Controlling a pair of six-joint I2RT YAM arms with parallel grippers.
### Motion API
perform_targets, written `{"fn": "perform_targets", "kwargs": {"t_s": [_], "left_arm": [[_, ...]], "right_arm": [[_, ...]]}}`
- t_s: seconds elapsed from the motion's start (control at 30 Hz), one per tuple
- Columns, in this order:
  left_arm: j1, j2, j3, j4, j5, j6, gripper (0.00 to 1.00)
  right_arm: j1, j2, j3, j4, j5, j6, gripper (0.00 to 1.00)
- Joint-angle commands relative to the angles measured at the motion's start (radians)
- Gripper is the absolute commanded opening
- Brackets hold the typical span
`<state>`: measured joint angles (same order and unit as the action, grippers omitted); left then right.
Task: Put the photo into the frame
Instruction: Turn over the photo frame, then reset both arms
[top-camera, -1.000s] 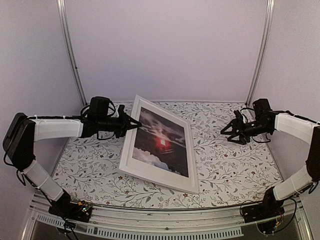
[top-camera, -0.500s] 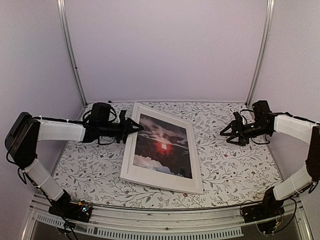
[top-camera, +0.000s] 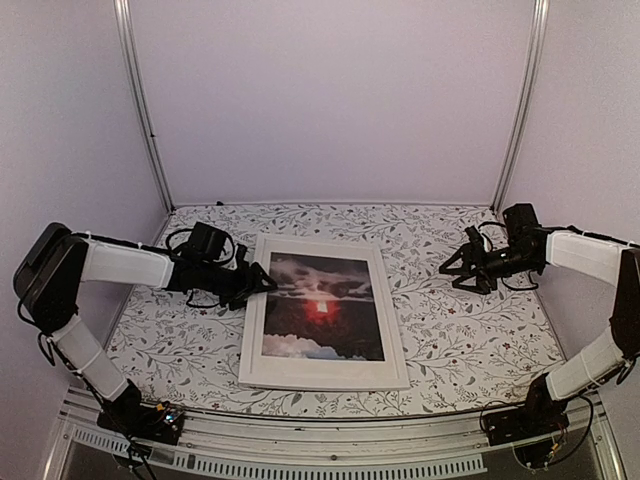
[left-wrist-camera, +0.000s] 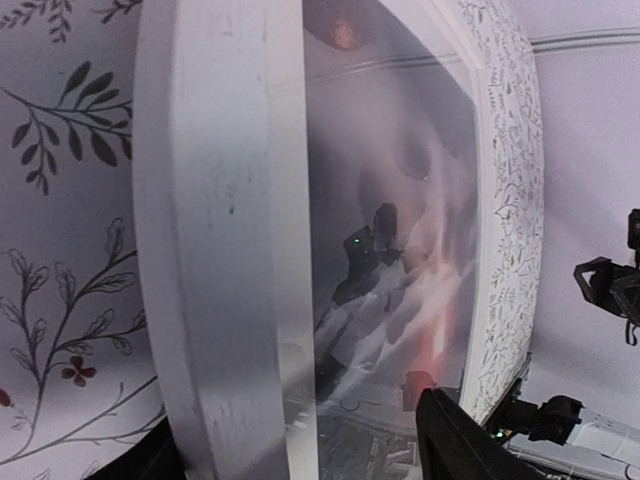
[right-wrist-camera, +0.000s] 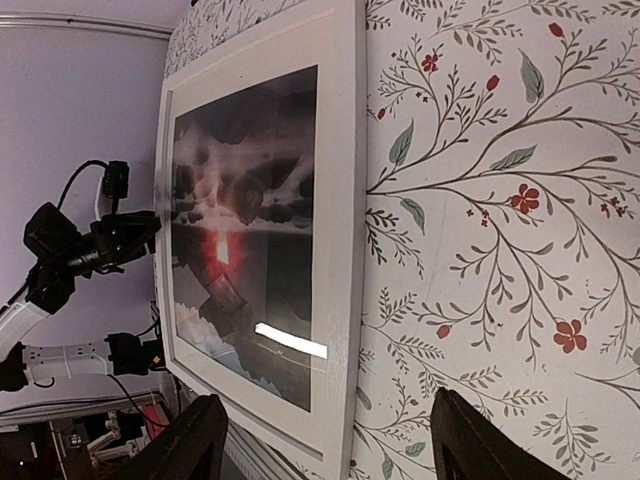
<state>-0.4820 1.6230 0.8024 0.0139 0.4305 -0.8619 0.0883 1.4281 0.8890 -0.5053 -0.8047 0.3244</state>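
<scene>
Your left gripper (top-camera: 262, 283) is straddling the frame's (top-camera: 325, 375) left edge; pinching or not, I cannot tell. The photo (top-camera: 322, 305) is lying inside it, mid-picture. Your right gripper (top-camera: 451, 268) is hovering spread at right.

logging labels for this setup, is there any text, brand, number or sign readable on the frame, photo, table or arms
No readable text in any view.
The frame: plain white, no label.
The photo: clouds and a red glow, no caption.
The table cover: floral print only.
The electronics on the near rail: any markings too small to read.
</scene>
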Motion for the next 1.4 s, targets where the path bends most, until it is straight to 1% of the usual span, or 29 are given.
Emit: {"fn": "perform_targets", "kwargs": {"t_s": [0.0,0.2,0.33,0.4,0.5,0.67,0.77,0.8,0.83,0.87,0.9,0.93,0.97,1.2,1.3,1.37], "left_arm": [[0.016,0.006,0.007,-0.078,-0.107,0.109,0.7],[0.039,0.001,-0.005,-0.117,-0.161,0.141,0.73],[0.041,-0.054,0.013,-0.185,-0.249,0.169,0.73],[0.04,-0.111,0.026,-0.226,-0.322,0.191,0.73],[0.035,-0.245,0.042,-0.293,-0.452,0.238,0.73],[0.025,-0.46,0.074,-0.373,-0.688,0.338,0.75],[0.024,-0.567,0.081,-0.39,-0.801,0.405,0.78],[0.024,-0.599,0.076,-0.386,-0.823,0.426,0.81],[0.024,-0.625,0.071,-0.382,-0.84,0.442,0.86],[0.024,-0.65,0.065,-0.376,-0.859,0.457,0.9],[0.025,-0.67,0.059,-0.369,-0.87,0.47,0.95],[0.024,-0.687,0.051,-0.366,-0.882,0.479,0.98],[0.026,-0.702,0.047,-0.364,-0.894,0.483,0.99],[0.031,-0.767,0.046,-0.349,-0.904,0.539,1.0],[0.032,-0.812,0.019,-0.325,-0.888,0.579,1.0],[0.032,-0.851,-0.012,-0.301,-0.862,0.599,1.0]], "right_arm": [[-0.006,0.009,-0.015,0.02,0.002,-0.016,0.74],[-0.006,-0.002,-0.027,0.007,0.026,-0.032,0.74],[-0.006,-0.026,-0.019,-0.02,0.081,-0.043,0.74],[-0.007,-0.042,-0.009,-0.04,0.126,-0.052,0.74],[0.002,-0.079,0.014,-0.064,0.229,-0.072,0.74],[0.087,-0.148,0.071,-0.088,0.467,-0.106,0.76],[0.137,-0.169,0.107,-0.09,0.567,-0.118,0.8],[0.149,-0.174,0.119,-0.087,0.592,-0.123,0.83],[0.157,-0.182,0.126,-0.08,0.617,-0.126,0.84],[0.162,-0.19,0.131,-0.074,0.639,-0.128,0.88],[0.163,-0.206,0.132,-0.066,0.656,-0.132,0.96],[0.164,-0.219,0.132,-0.055,0.672,-0.132,0.99],[0.164,-0.23,0.127,-0.044,0.686,-0.134,0.99],[0.164,-0.339,0.063,0.042,0.742,-0.154,0.99],[0.164,-0.376,0.029,0.069,0.781,-0.154,0.99],[0.165,-0.397,0.016,0.08,0.778,-0.154,0.99]]}}
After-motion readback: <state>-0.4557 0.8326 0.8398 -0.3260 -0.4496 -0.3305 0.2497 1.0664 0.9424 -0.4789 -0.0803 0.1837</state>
